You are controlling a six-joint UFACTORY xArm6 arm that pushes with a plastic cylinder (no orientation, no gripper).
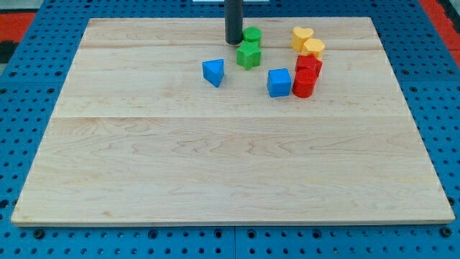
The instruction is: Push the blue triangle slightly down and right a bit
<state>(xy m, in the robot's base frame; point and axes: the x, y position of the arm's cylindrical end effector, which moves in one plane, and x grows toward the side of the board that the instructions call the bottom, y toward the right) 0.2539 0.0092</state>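
Note:
The blue triangle point(213, 72) lies on the wooden board point(230, 158) in the upper middle. My tip point(234, 42) is above and to the right of it, a short gap away, right beside the green blocks. A green star block point(249, 54) sits right of the triangle, with a green round block point(252, 35) just above it, touching my rod's right side or nearly so.
A blue cube point(279, 82) lies right of the triangle. Two red blocks point(308, 65) point(304, 84) stand beside the cube on its right. Two yellow blocks point(302, 36) point(313, 48) lie above them. A blue pegboard point(29, 86) surrounds the board.

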